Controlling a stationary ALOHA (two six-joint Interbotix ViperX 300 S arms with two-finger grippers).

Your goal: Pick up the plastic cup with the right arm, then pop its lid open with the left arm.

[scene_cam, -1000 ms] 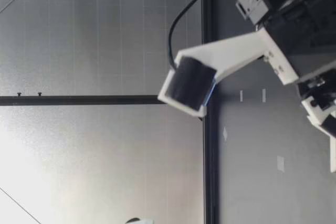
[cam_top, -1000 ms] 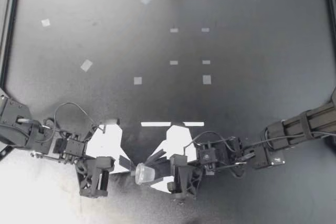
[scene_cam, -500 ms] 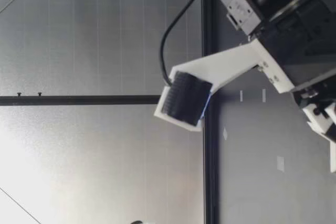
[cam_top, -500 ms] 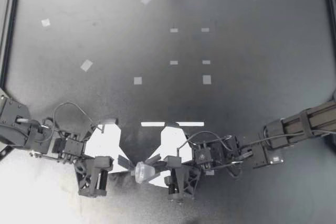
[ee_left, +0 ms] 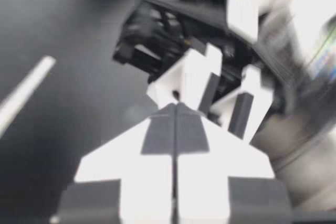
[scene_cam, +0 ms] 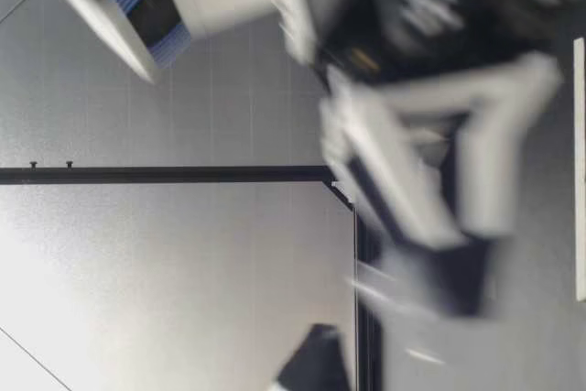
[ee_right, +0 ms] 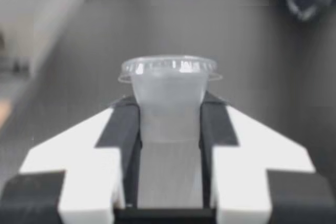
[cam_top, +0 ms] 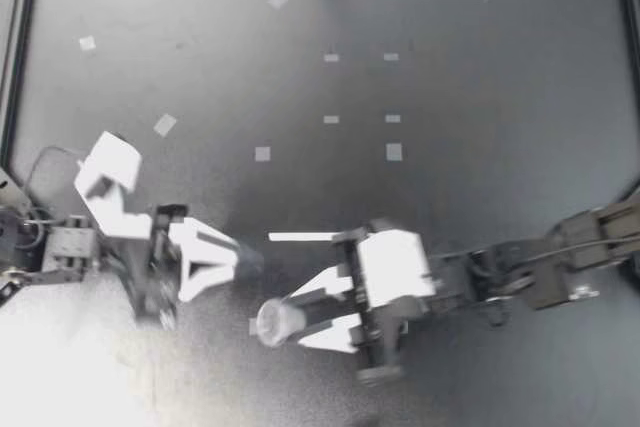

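A small clear lidded cup (cam_top: pixel 275 321) lies on its side low over the dark table (cam_top: pixel 450 97), near its front edge. My right gripper (cam_top: pixel 295 321) reaches in from the right and is shut on the cup. In the right wrist view both fingers (ee_right: pixel 123 129) press the cup (ee_right: pixel 168 80) from two sides, its lid just past the tips. My left gripper (cam_top: pixel 238 260) is shut on nothing, a little to the left of and behind the cup. In the left wrist view its closed tips (ee_left: pixel 176 107) point toward my right gripper (ee_left: pixel 220 95). The low view shows a blurred gripper (scene_cam: pixel 430 180).
Small pale tape squares (cam_top: pixel 394 151) dot the middle and back left of the table. A white strip (cam_top: pixel 300 237) lies just behind the two grippers. A black frame (cam_top: pixel 12 67) borders the table's left side and back.
My right gripper has closed on the cup and rolled over with it. My left arm has risen and moved toward the back, away from the cup, still shut.
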